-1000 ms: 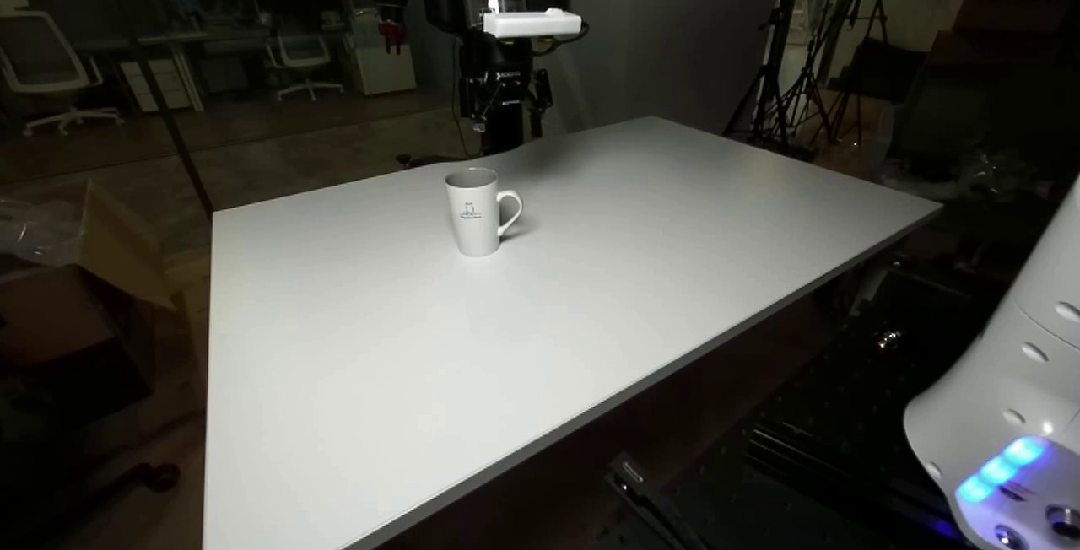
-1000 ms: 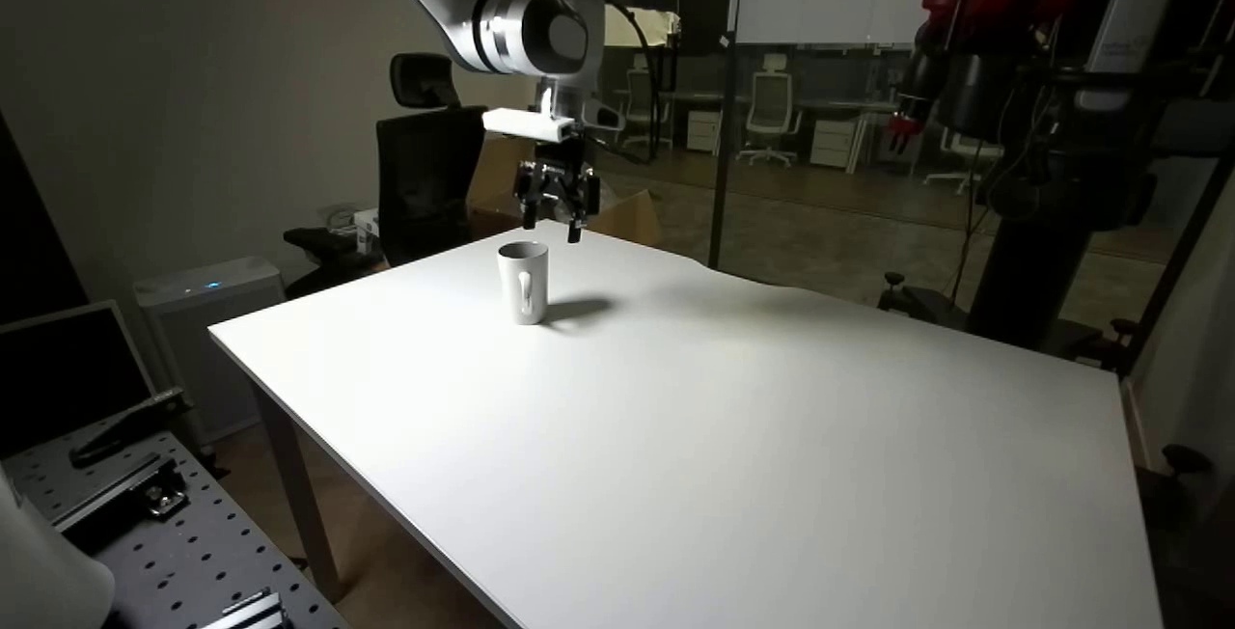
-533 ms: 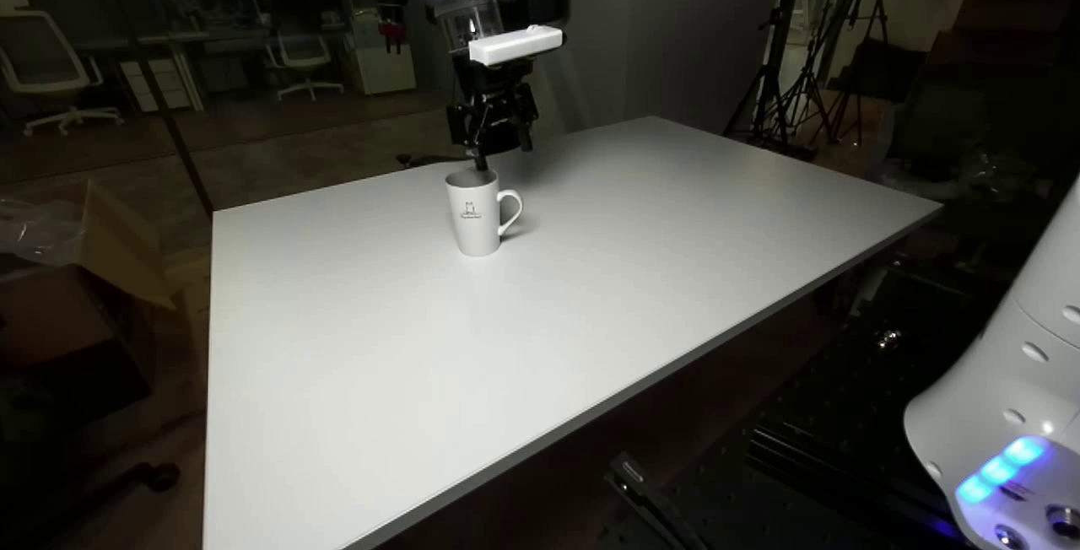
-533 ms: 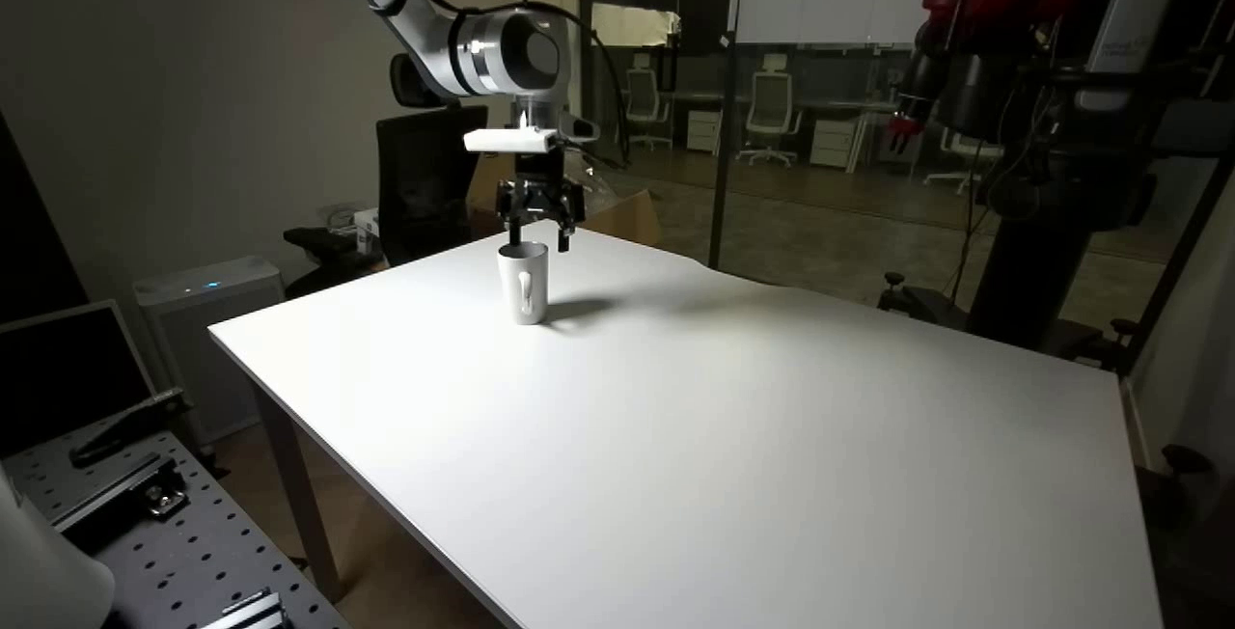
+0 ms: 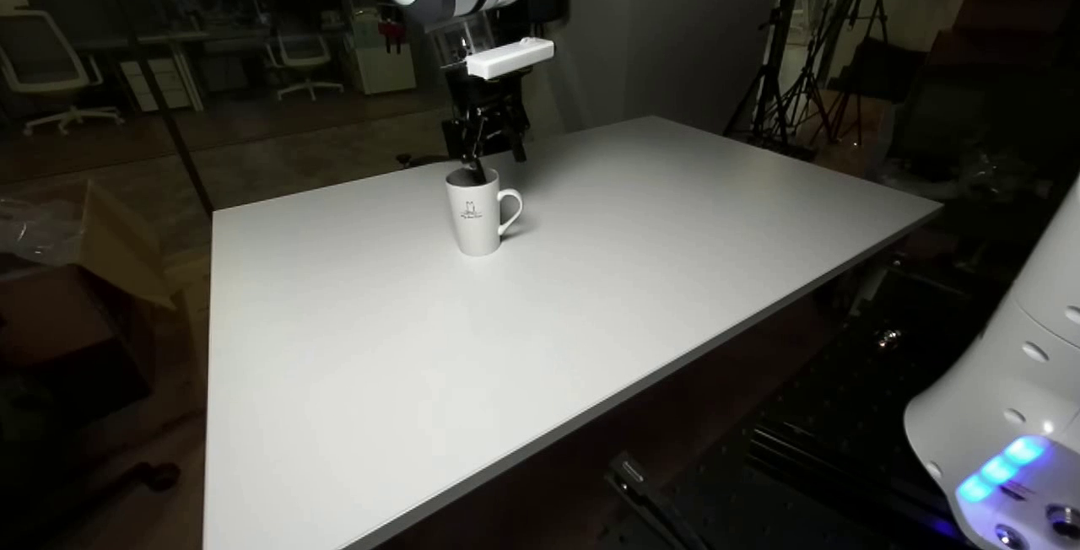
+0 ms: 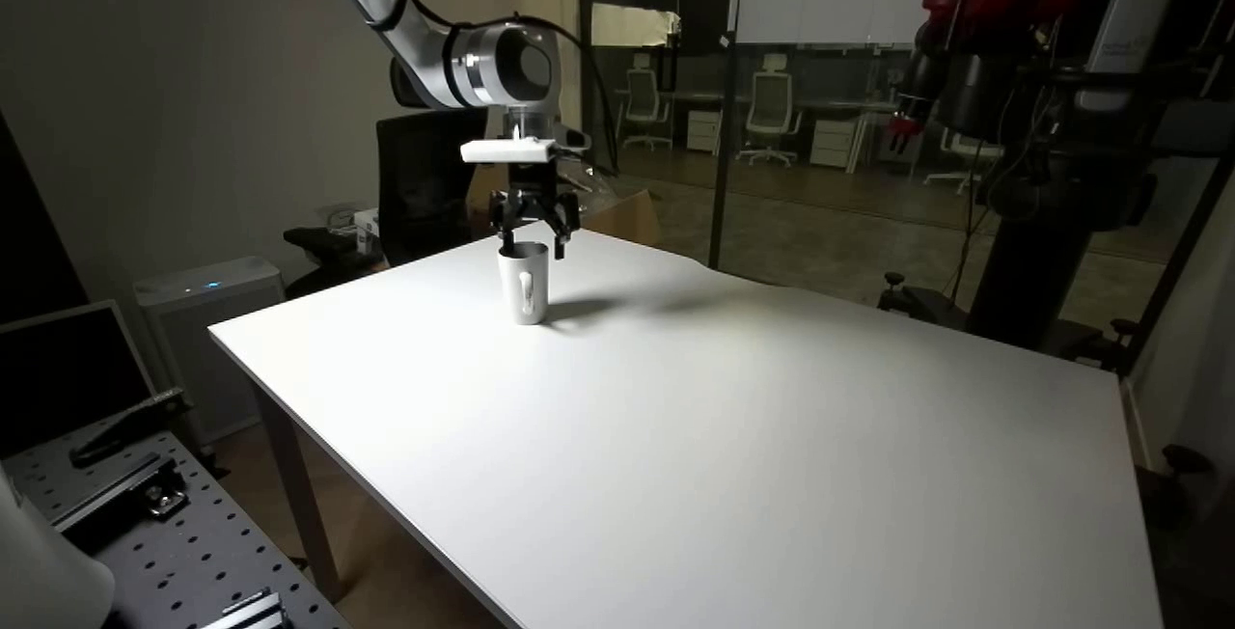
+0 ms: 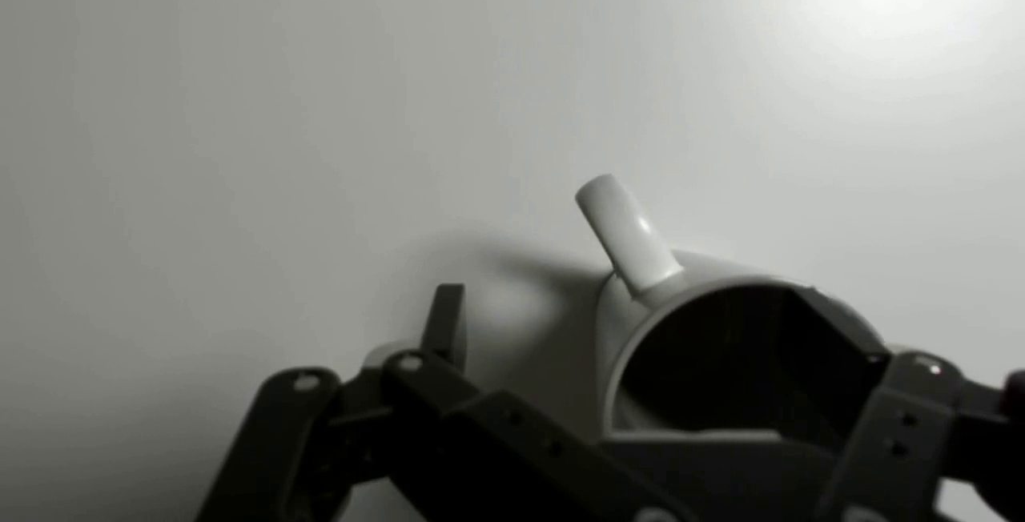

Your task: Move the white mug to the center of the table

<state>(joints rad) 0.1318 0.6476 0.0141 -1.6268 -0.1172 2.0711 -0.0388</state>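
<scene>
Arm (image 6: 497, 69) bent, pointing down, gripper (image 6: 534, 252) spread at white mug (image 5: 474, 217)

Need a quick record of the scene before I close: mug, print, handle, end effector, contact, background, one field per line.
Mug: white mug, upright on the white-topped table, apparently off-center
Print: small dark design on its side
Handle: loop handle, pointing upper left in the wrist view
Tool: end effector, open; one finger appears inside the mug, the other outside
Contact: cannot be told
Background: black office chair in an exterior view
</scene>
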